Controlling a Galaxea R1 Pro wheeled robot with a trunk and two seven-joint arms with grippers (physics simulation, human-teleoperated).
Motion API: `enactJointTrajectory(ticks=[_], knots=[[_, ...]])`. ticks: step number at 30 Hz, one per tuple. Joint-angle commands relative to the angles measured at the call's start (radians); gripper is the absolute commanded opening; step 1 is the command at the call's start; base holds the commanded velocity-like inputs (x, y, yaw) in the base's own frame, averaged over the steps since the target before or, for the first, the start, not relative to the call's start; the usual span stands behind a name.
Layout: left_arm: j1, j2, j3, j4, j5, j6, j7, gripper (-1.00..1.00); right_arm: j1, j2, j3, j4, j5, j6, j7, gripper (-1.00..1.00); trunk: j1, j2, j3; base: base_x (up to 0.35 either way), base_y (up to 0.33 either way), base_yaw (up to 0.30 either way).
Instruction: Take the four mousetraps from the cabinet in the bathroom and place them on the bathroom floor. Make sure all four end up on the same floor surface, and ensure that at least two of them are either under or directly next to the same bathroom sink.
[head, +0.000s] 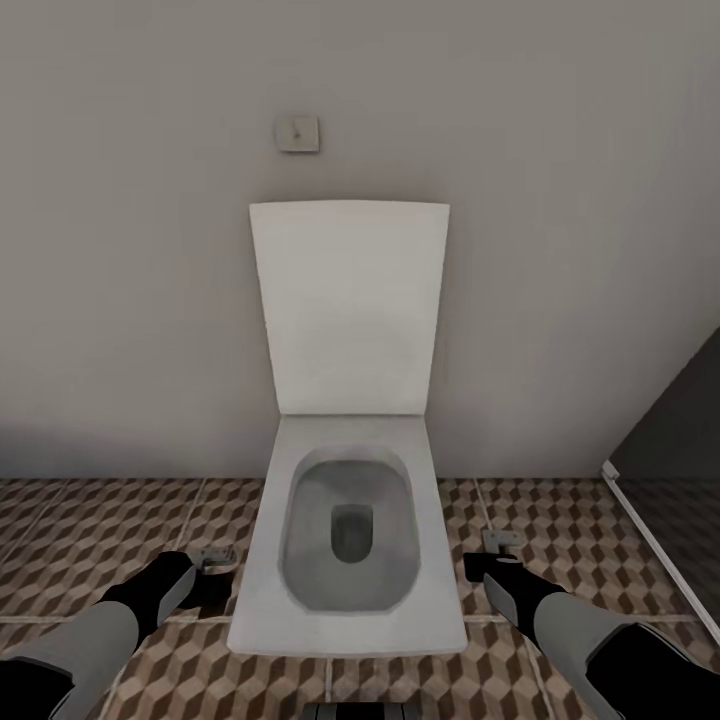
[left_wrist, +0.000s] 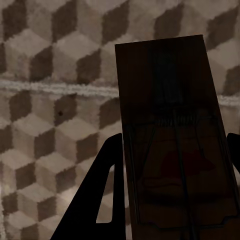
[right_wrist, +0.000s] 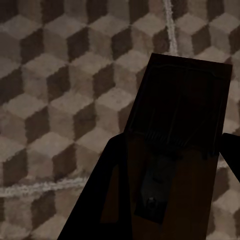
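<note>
Each of my grippers holds one mousetrap low over the bathroom floor (head: 100, 540), one on either side of a toilet. In the head view the left gripper (head: 205, 575) carries a mousetrap (head: 213, 556) by the bowl's left side. The right gripper (head: 485, 560) carries another mousetrap (head: 498, 541) by its right side. The left wrist view shows a dark wooden mousetrap (left_wrist: 170, 125) with its wire spring, pinched between the black fingers (left_wrist: 107, 170). In the right wrist view a second mousetrap (right_wrist: 185, 110) sits between the fingers (right_wrist: 110, 175). The cabinet and the bathroom sink are out of view.
A white toilet (head: 350, 520) with its lid raised stands straight ahead against a grey wall, between my arms. A flush plate (head: 297, 133) sits on the wall above it. At the right a dark shower partition (head: 670, 430) rises from a white rim (head: 650, 540).
</note>
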Motion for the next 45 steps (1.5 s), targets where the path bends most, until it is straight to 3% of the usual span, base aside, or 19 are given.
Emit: enactJointTrajectory(ticks=[1,19,25,30,45], knots=[[0.000,0.001,-0.007,-0.002,0.006,0.005,0.003,-1.00,0.000,0.000,0.008,-0.003,-0.005,0.007,-0.005,-1.00,0.000,0.000,-0.001,0.000,0.000,0.000],[0.000,0.007,-0.004,-0.002,0.006,0.004,0.004,-1.00,0.000,-0.002,0.008,-0.003,-0.005,0.007,-0.005,-1.00,0.007,-0.004,-0.063,0.000,0.000,0.000],[0.000,0.008,-0.004,-0.002,0.006,0.003,0.004,-1.00,0.000,-0.002,0.008,-0.003,-0.005,0.007,-0.005,-1.00,0.007,-0.004,-0.063,0.000,0.000,0.000],[0.000,0.018,-0.004,-0.003,0.006,0.003,0.004,-1.00,0.000,-0.002,0.008,-0.003,-0.005,0.006,-0.006,-1.00,0.009,-0.005,-0.082,0.000,0.000,0.000],[0.000,0.022,-0.004,-0.004,0.006,0.002,0.004,-1.00,0.000,-0.003,0.008,-0.003,-0.005,0.005,-0.007,-1.00,0.011,-0.006,-0.097,0.000,0.000,0.000]])
